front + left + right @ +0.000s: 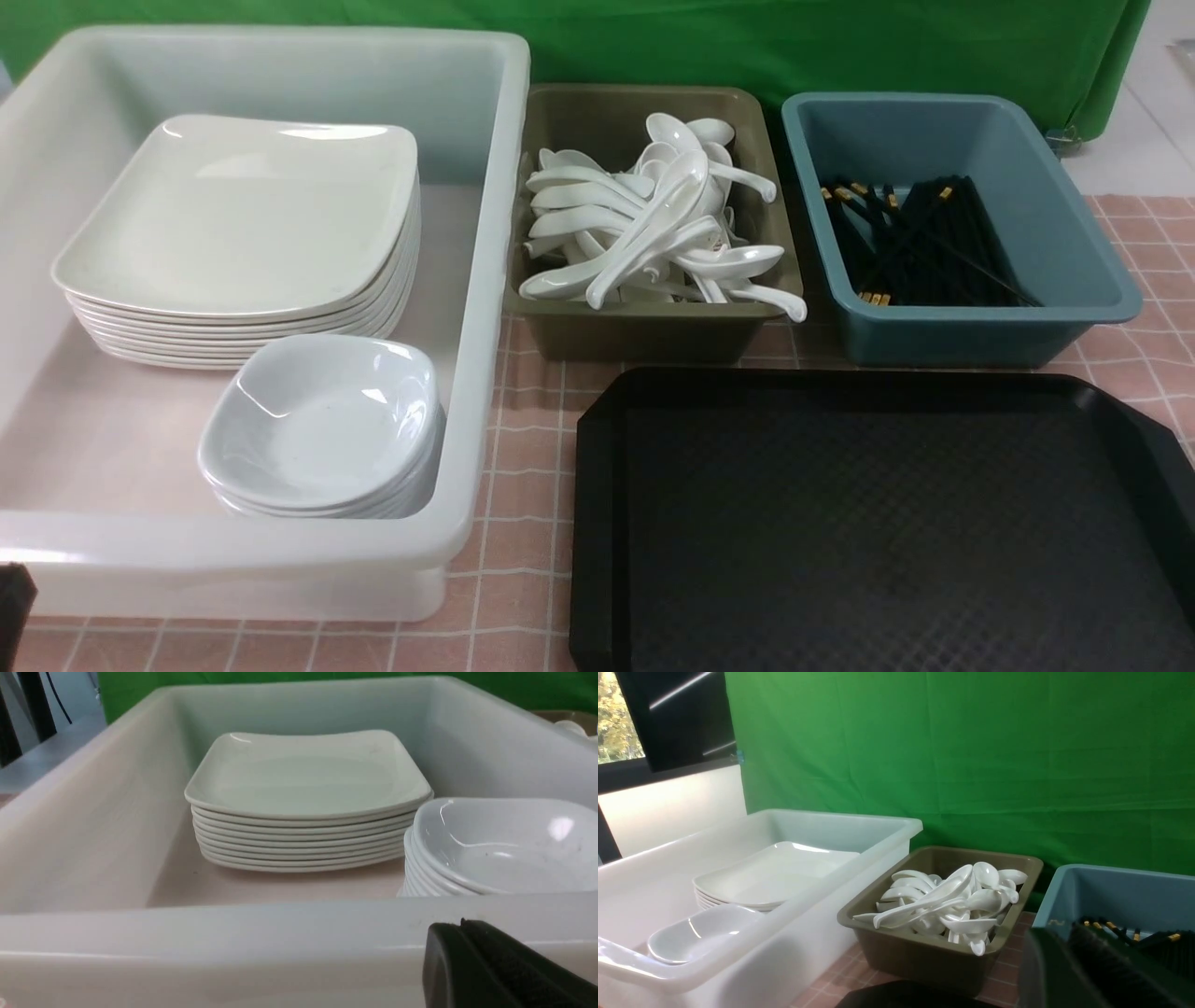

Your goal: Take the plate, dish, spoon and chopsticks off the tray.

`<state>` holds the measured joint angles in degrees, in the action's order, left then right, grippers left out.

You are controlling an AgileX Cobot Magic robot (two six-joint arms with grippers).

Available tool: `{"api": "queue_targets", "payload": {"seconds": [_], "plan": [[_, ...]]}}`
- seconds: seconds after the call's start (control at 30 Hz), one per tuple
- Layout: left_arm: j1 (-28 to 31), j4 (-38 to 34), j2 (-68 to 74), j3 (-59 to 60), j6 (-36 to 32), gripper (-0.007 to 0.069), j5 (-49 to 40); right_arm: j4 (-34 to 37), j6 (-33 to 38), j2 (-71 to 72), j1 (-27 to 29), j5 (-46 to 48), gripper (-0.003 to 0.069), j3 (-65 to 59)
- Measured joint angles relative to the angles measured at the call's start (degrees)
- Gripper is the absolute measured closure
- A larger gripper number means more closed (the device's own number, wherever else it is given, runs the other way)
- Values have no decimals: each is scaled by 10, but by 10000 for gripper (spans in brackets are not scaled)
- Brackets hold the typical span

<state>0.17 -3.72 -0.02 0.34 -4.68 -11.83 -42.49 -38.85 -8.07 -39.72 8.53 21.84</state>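
The white tub (pixel 485 280) on my left is the biggest thing here, and the plate (pixel 243 215) lies inside it on top of a stack, with the dish (pixel 322 420) topping a smaller pile nearer to me. Next comes the tray (pixel 868 523), black and bare across all I can see of it (its near edge runs out of view). Beyond it stand the blue bin (pixel 1074 243) holding the chopsticks (pixel 924 243) and the olive bin (pixel 653 341) heaped with spoons; I can't say which one is the spoon I was asked to move.

My left gripper (pixel 467 952) sits just outside the tub's near wall, jaws pressed together on nothing. My right gripper (pixel 1064 970) is a dark blur near the blue bin, and I cannot tell how its jaws stand.

I judge the clearing finished. What remains is to pull both arms back clear of the bins.
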Motion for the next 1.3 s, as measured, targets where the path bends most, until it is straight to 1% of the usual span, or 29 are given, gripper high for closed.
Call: {"api": "queue_targets", "payload": {"seconds": [0.13,0.33,0.87,0.93,0.97,1.0,1.03,1.07,1.1,1.17,1.3], "plan": [[0,0,0,0,-1,625,-6,0,0,0,0,0,524,0],[0,20,0,0,-3,625,-5,0,0,0,0,0,508,0],[0,22,0,0,-3,625,-5,5,3,0,0,0,477,0],[0,22,0,0,-3,625,-5,49,33,0,0,-1,475,0],[0,22,0,0,-3,625,-5,105,94,0,0,-5,473,0],[0,22,0,0,-3,625,-5,127,104,0,0,-5,473,0],[0,22,0,0,-3,625,-5,219,207,0,0,-17,472,0],[0,22,0,0,-3,625,-5,230,207,0,0,-18,471,0],[0,22,0,0,-3,625,-5,272,260,0,0,-23,469,0],[0,22,0,0,-3,625,-5,361,343,0,0,-40,463,0],[0,22,0,0,-3,625,-5,393,377,0,0,-49,459,0]]}}
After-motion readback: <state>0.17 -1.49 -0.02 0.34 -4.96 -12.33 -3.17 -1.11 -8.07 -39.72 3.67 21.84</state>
